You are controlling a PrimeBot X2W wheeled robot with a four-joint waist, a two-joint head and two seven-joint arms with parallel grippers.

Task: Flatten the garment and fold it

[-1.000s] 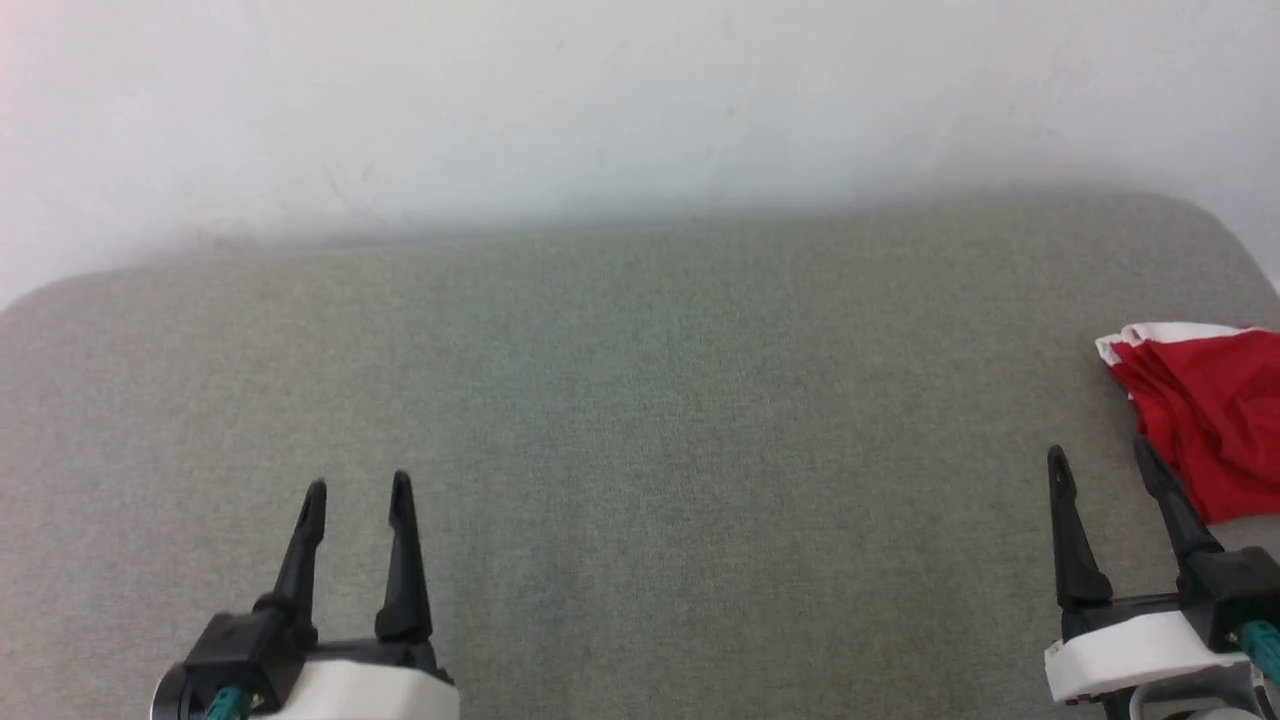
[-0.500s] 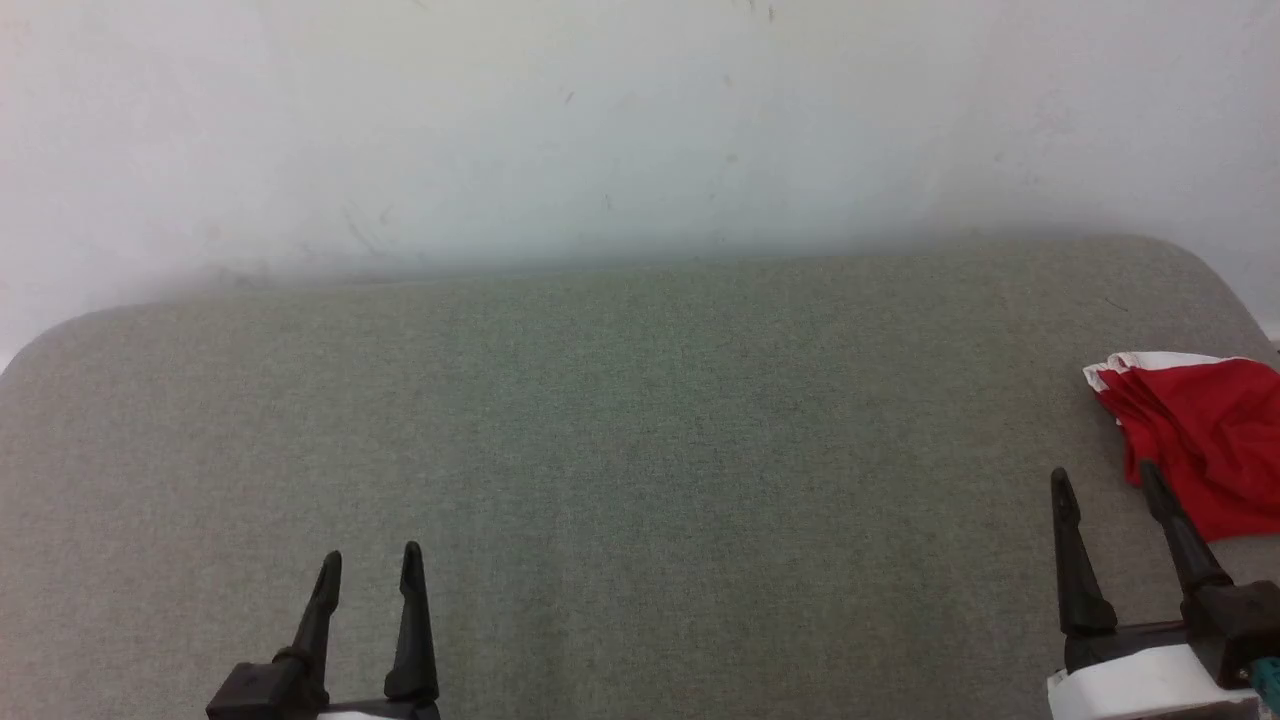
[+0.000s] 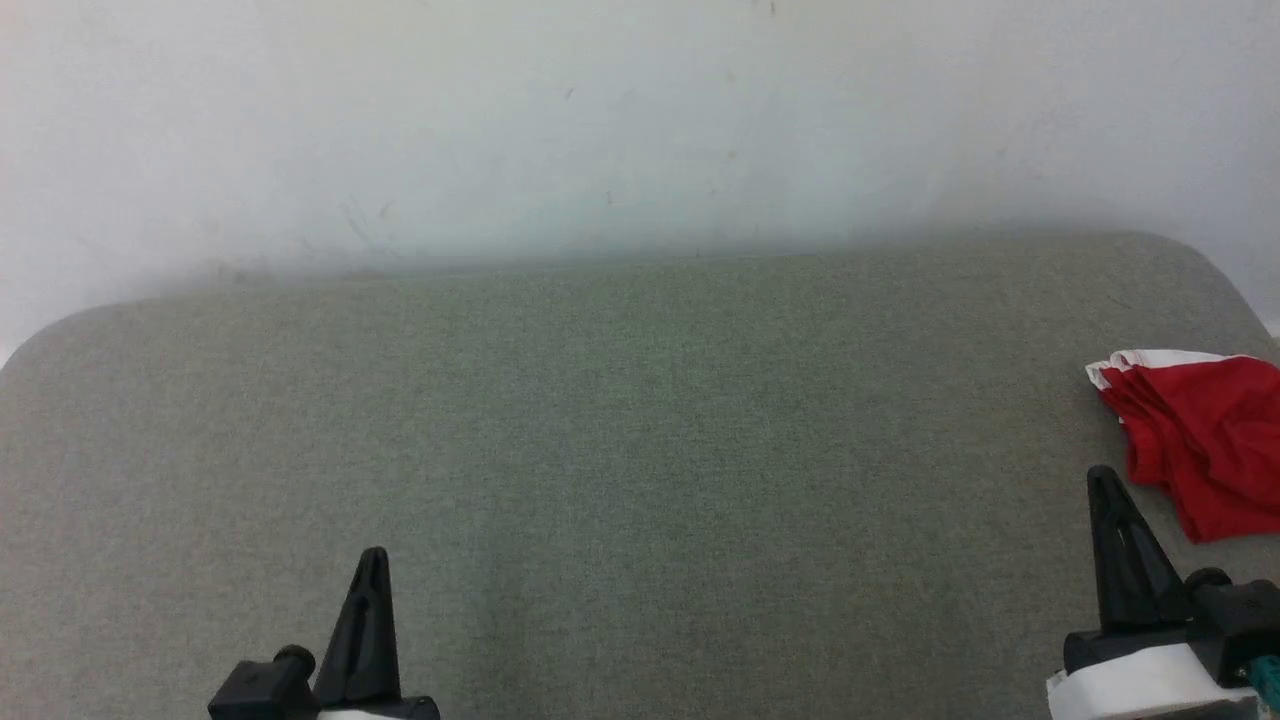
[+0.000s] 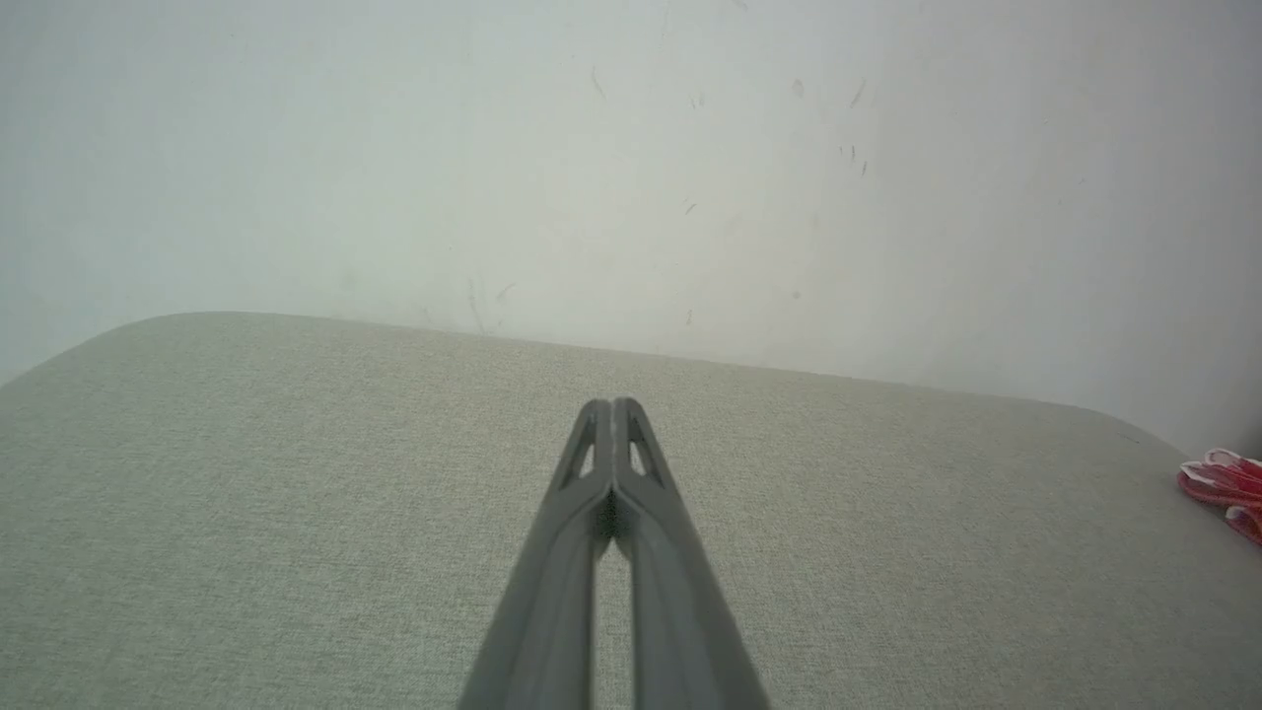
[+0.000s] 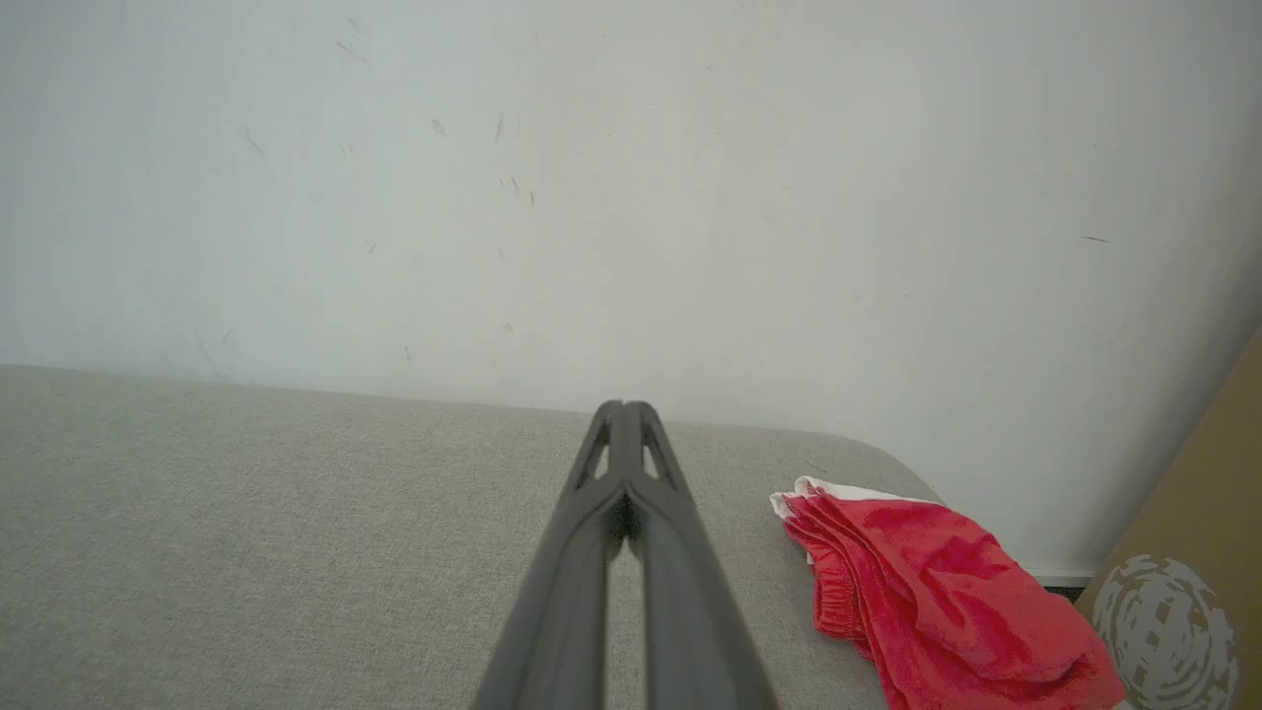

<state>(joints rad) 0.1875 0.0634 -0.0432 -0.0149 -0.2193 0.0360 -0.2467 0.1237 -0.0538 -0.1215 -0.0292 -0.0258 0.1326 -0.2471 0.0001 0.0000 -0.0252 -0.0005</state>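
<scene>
The left gripper is picked up low at the left of the head view. Its two dark fingers are pressed together tip to tip, closed on themselves. The same is seen from the left wrist, where the left gripper runs to a single point over the grey fabric surface, aimed at the white wall. The tips do not touch the fabric.

Over on the right, the right gripper is matched to it, with the fingers brought fully together. In the right wrist view the right gripper is seen as one narrow wedge.

The shorts are found at the far right end of the grey fabric surface, close to its rounded far corner. They are bunched in a crumpled red heap, with a strip of white trim along the far edge. From the right wrist the shorts are shown just right of the closed fingers, parted from them by a band of grey. A gathered waistband is turned toward the gripper. A brown cardboard box is glimpsed beyond the heap. From the left wrist, only an edge of the shorts is caught, well apart from that gripper.
</scene>
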